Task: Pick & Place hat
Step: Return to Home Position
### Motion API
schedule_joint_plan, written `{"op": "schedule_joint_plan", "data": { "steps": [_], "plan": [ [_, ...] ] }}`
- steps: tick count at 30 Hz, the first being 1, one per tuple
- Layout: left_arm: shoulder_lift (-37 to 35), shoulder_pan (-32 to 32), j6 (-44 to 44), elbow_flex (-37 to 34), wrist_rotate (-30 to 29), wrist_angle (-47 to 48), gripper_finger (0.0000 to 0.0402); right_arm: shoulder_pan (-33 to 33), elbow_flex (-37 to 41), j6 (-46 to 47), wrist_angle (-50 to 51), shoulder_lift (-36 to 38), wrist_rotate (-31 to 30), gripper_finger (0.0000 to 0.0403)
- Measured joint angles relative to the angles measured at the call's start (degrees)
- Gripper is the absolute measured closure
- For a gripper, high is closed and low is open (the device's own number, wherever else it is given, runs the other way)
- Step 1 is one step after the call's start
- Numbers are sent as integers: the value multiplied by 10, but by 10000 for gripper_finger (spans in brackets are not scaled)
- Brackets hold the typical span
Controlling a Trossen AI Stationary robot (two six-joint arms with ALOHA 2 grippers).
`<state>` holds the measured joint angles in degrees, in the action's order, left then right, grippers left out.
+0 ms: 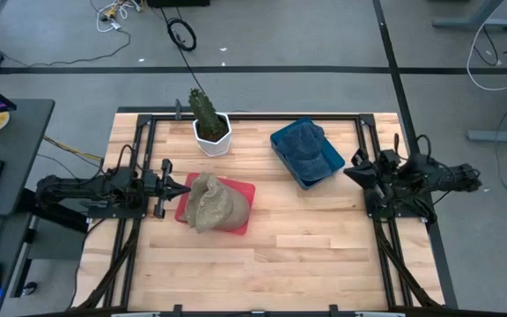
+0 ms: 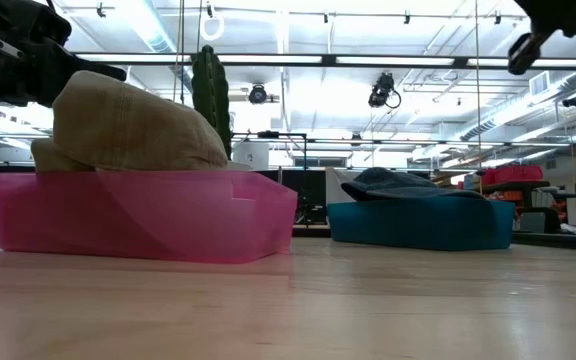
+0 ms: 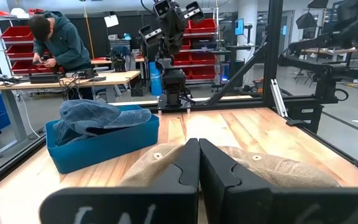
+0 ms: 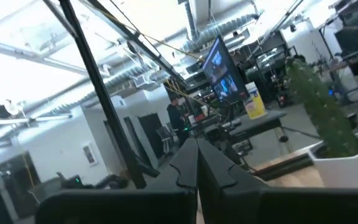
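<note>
A tan hat [image 1: 216, 204] lies crown up in a pink tray [image 1: 243, 189] on the table's left half; in the low view the hat [image 2: 128, 125] bulges above the tray's wall [image 2: 148, 215]. A blue hat [image 1: 302, 141] sits in a blue tray [image 1: 328, 167] toward the far right. My left gripper [image 1: 183, 189] is shut, level, at the tan hat's left edge; in its wrist view the fingertips [image 3: 199, 155] point at the hat [image 3: 278, 168]. My right gripper [image 1: 350, 172] is shut and moves by the table's right edge, raised [image 4: 197, 158]. My left gripper comes level from the table's left, its shut fingertips [image 3: 188, 163] right at the tan hat's left side [image 3: 160, 163]. Whether they touch the hat I cannot tell. Nothing is between the fingers.
A cactus [image 1: 205, 110] in a white pot [image 1: 211, 136] stands at the far edge, just beyond the pink tray. Black frame rails run along both sides of the table. Bare wood spreads over the near half. A person [image 3: 58, 40] works at a bench in the room behind.
</note>
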<state>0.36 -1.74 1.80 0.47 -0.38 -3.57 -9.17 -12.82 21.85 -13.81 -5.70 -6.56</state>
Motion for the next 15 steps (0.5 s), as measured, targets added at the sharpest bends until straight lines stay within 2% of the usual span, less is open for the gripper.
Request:
{"op": "schedule_joint_plan", "data": {
  "steps": [3,7,15],
  "plan": [
    [0,0,0,0,0,0,399,0,0,-22,58,56,-1,401],
    [0,0,0,0,0,-1,399,0,-12,-54,84,56,3,401],
    [0,0,0,0,0,5,399,2,-15,-126,64,57,-5,401]
  ]
}}
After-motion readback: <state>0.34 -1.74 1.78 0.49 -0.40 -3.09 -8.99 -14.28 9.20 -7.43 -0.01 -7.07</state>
